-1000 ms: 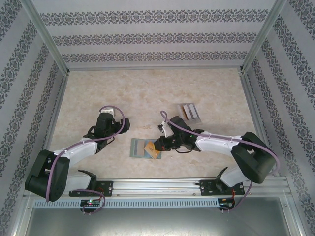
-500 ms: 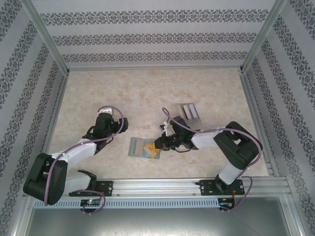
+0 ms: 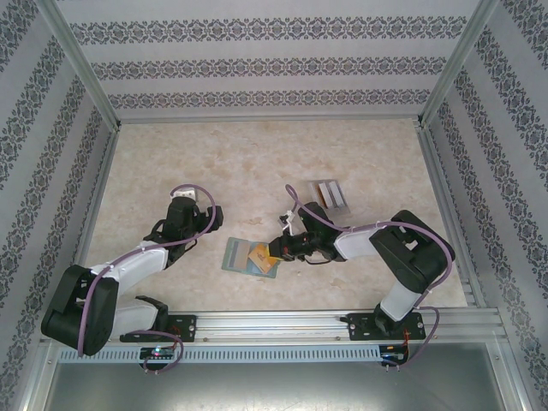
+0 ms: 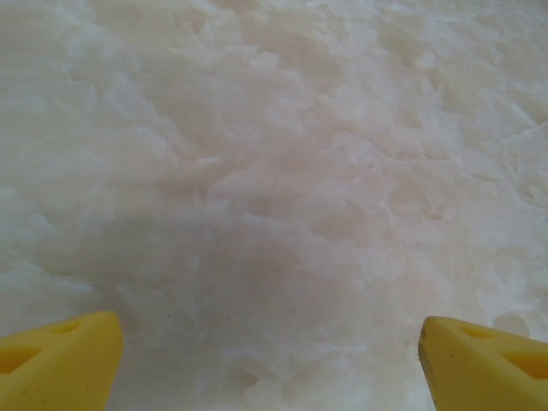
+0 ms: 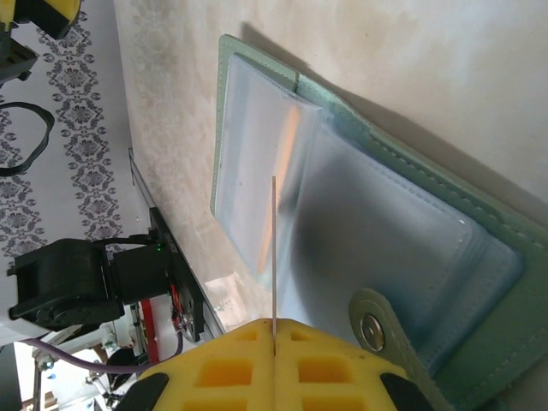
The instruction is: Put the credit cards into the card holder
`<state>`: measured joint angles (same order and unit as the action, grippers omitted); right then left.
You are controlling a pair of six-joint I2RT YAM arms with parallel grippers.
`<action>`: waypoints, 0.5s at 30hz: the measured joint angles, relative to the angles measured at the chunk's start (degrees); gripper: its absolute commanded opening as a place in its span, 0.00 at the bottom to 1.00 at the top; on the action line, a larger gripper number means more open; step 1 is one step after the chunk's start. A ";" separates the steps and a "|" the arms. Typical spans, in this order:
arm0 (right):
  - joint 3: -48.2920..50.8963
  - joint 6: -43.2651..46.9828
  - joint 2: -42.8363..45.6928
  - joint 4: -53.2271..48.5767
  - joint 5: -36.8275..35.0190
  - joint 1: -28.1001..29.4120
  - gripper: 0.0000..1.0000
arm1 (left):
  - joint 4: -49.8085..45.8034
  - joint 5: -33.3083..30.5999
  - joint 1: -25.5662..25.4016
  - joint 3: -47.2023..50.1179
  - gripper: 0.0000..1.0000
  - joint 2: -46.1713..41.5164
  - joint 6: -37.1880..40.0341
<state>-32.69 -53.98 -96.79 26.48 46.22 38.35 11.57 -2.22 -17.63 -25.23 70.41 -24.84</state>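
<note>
1. The left gripper [image 3: 184,201] hangs over the bare left half of the tabletop [image 3: 257,154], well apart from the wallet. In its wrist view the yellow fingertips [image 4: 56,364] stand wide apart with nothing between them.
2. The wallet [image 3: 238,255] lies open and flat near the tabletop's near edge, about midway along it. It is sage green with stitched edges, paler glossy pockets inside and a small snap tab [image 5: 374,330].
3. An orange streak shows on one clear pocket. Whether it is a card inside or a reflection cannot be told.
4. A tan-orange card [image 3: 265,259] sits over the wallet's right part. From the right wrist the card [image 5: 273,248] is edge-on, a thin line above the pockets, and contact with the wallet cannot be told.
5. The right gripper [image 3: 276,253], at the wallet's right edge, pinches that card's end between closed yellow fingers [image 5: 231,368].
6. A clear rack [image 3: 330,196] lies farther back and right, with tan and grey cards in it.
</note>
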 measured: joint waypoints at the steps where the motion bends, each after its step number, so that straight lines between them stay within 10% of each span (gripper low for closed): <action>1: 0.00 -0.13 -0.09 0.17 0.00 0.00 0.08 | -0.04 0.00 0.00 0.00 0.90 0.04 0.02; 15: -0.02 -3.89 -5.38 6.64 -0.09 0.00 0.09 | -0.44 0.02 0.00 -0.02 0.90 0.04 0.02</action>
<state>-32.71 -57.87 -102.17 33.12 46.13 38.35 11.14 -2.20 -17.63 -25.26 70.46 -24.82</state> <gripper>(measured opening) 0.087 0.901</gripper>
